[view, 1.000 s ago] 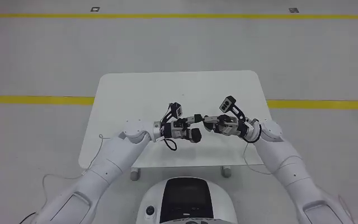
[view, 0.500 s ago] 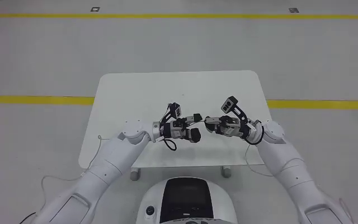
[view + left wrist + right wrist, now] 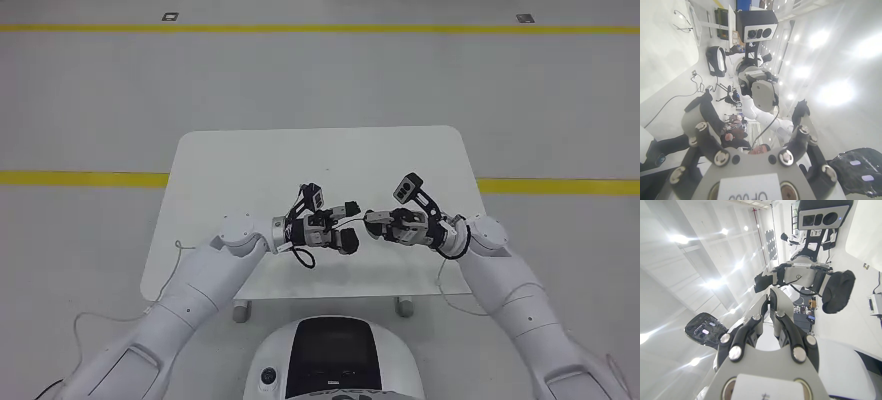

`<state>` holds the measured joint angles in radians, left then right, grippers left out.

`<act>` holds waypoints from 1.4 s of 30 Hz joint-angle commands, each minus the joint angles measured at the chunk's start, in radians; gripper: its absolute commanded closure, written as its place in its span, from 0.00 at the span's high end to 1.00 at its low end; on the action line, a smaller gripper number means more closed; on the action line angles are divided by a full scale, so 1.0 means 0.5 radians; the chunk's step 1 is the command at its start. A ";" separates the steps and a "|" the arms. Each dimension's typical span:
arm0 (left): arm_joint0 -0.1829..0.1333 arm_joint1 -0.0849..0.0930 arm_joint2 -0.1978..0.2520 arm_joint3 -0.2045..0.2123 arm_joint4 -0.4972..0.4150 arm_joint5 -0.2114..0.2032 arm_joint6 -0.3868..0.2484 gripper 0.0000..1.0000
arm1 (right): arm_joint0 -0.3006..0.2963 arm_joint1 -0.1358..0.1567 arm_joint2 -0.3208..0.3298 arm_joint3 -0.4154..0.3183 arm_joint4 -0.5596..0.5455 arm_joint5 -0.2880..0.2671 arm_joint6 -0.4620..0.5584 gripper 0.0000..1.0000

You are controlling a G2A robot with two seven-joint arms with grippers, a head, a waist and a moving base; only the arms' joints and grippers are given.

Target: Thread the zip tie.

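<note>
- Left hand (image 3: 350,225): raised over the tabletop, a little toward 4 o'clock from its middle. Spread wide, with one black-padded finger (image 3: 700,102) on the 12 o'clock side and the other on the 6 o'clock side. Only the thin zip tie is seen between them.
- Right hand (image 3: 369,218): at 3 o'clock of the left hand and facing it tip to tip. The tips are just beside each other; cannot tell if they touch.
- Right hand's fingers (image 3: 779,298): pressed nearly together, with a narrow slot between the pads. They point into the left hand's spread.
- Zip tie: a thin dark line from the right hand's tips into the left hand's spread. The right hand pinches it.
- Tabletop (image 3: 220,170): white with rounded corners. Both hands hang above it without resting on it.
- Floor (image 3: 80,100): pale grey all round the tabletop.
- Yellow line (image 3: 80,178): runs 9 to 3 o'clock and passes behind the tabletop at about its mid-depth.
- Second yellow line (image 3: 300,27): parallel to the first, far out at 12 o'clock.
- Two small floor plates (image 3: 170,17): just beyond the second line, well apart from each other.
</note>
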<state>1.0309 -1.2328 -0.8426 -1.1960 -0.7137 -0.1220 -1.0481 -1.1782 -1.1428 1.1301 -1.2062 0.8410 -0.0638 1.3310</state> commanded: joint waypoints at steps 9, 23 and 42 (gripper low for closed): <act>-0.006 0.001 0.005 0.009 -0.006 0.007 0.003 1.00 | -0.004 -0.001 0.011 -0.016 0.011 -0.005 0.026 0.00; -0.006 0.005 0.010 0.005 -0.015 0.005 -0.014 0.95 | -0.001 -0.005 0.005 0.012 -0.011 -0.004 0.006 0.00; -0.004 0.017 -0.001 0.000 0.022 -0.008 0.009 0.31 | 0.034 0.016 0.030 0.078 -0.174 0.074 -0.006 0.00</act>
<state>1.0292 -1.2244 -0.8437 -1.1956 -0.7046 -0.1263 -1.0446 -1.1615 -1.1352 1.1459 -1.1682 0.7583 -0.0282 1.3284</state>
